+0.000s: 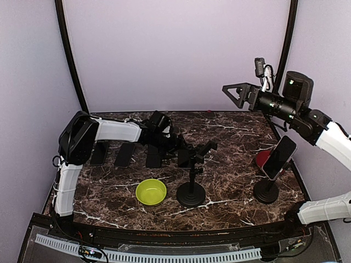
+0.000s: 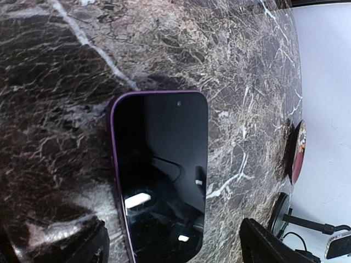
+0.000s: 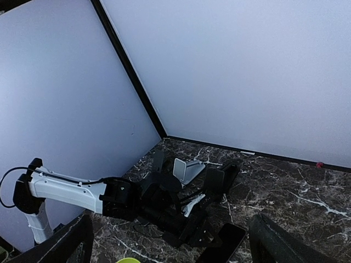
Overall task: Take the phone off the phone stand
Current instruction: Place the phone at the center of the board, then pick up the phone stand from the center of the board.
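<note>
**A:** Where's the phone (image 2: 159, 175)?

**B:** It's lying flat on the table (image 2: 247, 66), screen up, between the fingers of the left pincer (image 2: 174, 229). They're spread wider than the phone and grip nothing. I'd say this is a set-down spot, since the cradle of the middle stand (image 1: 192, 189) looks bare.

**A:** And the other arm?

**B:** The right pincer (image 1: 230, 94) is raised high, wide open and empty, probably parked clear. A second phone (image 1: 279, 156) leans in the right stand (image 1: 267, 192), so that one may need lifting too.

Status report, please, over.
Left gripper open over purple phone flat on table. Right gripper open, raised high. Second phone on right stand. Middle stand looks empty.
</note>
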`<act>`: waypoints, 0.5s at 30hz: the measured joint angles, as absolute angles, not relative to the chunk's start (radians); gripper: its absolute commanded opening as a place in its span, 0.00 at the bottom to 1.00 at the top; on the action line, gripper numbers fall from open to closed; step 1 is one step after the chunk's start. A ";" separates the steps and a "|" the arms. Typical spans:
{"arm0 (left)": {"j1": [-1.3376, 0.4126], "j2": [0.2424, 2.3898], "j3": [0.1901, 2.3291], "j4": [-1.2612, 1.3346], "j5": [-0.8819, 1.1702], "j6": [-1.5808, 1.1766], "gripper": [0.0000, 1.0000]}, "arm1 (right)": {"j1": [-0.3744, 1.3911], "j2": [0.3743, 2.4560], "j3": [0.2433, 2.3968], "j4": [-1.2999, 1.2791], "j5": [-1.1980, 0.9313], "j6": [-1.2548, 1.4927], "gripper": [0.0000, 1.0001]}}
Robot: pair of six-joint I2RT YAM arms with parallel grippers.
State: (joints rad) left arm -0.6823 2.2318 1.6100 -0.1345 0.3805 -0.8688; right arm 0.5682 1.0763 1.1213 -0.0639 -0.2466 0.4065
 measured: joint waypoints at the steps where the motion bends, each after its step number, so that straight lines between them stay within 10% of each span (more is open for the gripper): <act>1: -0.682 2.229 1.610 -0.142 0.376 -0.865 0.86 | 0.568 1.071 1.113 -0.070 -0.247 0.397 0.99; 15: -0.685 1.973 1.429 -0.083 0.248 -0.738 0.99 | 0.568 0.939 1.030 -0.131 -0.320 0.246 0.99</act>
